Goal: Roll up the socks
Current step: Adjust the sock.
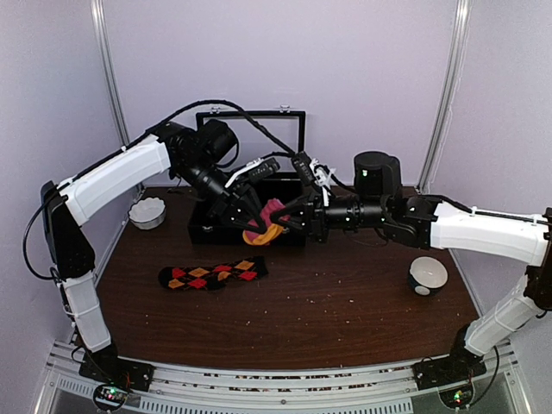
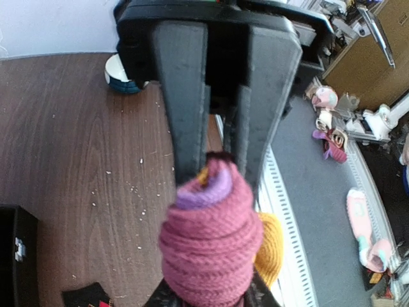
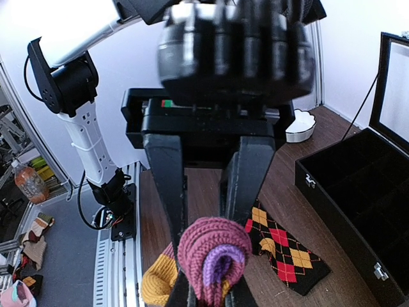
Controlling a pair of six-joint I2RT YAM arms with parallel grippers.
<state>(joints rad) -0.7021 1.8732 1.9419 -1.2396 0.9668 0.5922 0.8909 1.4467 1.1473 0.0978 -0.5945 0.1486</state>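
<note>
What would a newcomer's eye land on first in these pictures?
First, the pink sock, wound into a tight roll and pinched between the left gripper and the right gripper, up off the table near the black box at the back. Next, the argyle sock lying flat on the wood, left of centre.

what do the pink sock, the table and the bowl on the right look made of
pink sock: soft ribbed knit, matte, likely cotton or blend; stitch rows show.
table: dark wood grain, maybe laminate, slight sheen.
bowl: probably glazed ceramic, glossy white inside.
</note>
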